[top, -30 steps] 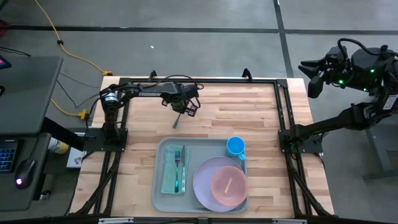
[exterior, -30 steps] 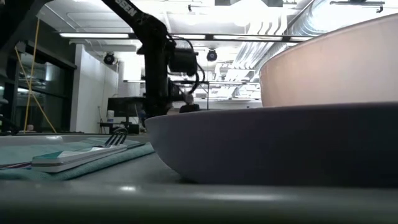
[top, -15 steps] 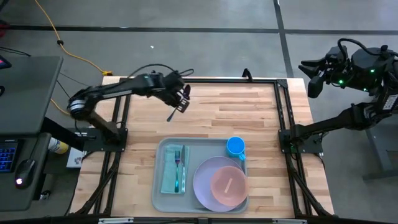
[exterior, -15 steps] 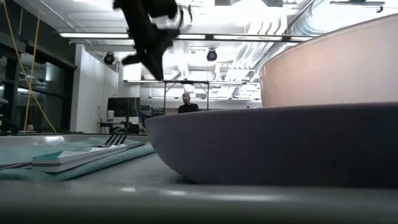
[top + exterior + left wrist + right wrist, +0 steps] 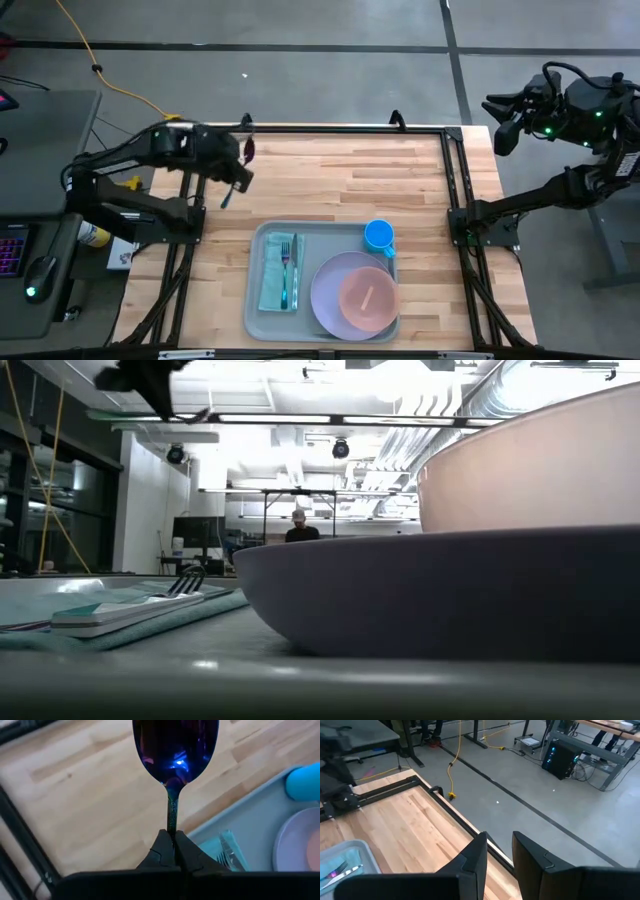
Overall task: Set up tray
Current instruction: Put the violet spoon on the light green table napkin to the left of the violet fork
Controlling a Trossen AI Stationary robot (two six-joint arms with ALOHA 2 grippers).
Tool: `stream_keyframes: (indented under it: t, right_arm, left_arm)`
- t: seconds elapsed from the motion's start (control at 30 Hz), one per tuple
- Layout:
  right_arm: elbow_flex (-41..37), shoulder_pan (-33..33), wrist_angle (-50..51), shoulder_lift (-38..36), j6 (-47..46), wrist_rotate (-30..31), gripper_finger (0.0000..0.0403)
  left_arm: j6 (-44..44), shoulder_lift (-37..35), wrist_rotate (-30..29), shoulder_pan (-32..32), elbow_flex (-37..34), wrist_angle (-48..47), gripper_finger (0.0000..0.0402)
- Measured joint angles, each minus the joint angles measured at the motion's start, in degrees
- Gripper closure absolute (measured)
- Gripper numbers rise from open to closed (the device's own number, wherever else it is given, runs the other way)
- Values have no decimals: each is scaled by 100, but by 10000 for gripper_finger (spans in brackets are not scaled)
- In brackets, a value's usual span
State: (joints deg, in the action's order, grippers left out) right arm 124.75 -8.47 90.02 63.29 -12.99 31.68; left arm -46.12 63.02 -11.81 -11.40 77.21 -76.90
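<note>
Left gripper (image 5: pixel 173 851) pinched tight on spoon (image 5: pixel 174 750), up over the wooden surface (image 5: pixel 350 180). Best kept level, then lowered gently onto tray (image 5: pixel 257 310) beside fork (image 5: pixel 286 262).

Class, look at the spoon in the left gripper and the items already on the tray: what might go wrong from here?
1. The left gripper pinches the spoon only partway along its thin handle, so it might swivel or slip.
2. The tray is crowded: fork on the cloth, plate, blue cup. Setting the spoon down may knock the fork.
</note>
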Motion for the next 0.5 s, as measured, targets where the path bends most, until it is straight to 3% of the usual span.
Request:
stream_keyframes:
  t: [0.17,0.5]
  right_arm:
    - [0,0,0,0,2,94,334]
    - [0,0,0,0,-31,52,334]
  left_arm:
    - [-1139,12,-282,953,0,-355,390]
    - [-4034,823,-796,3048,-7,-1105,390]
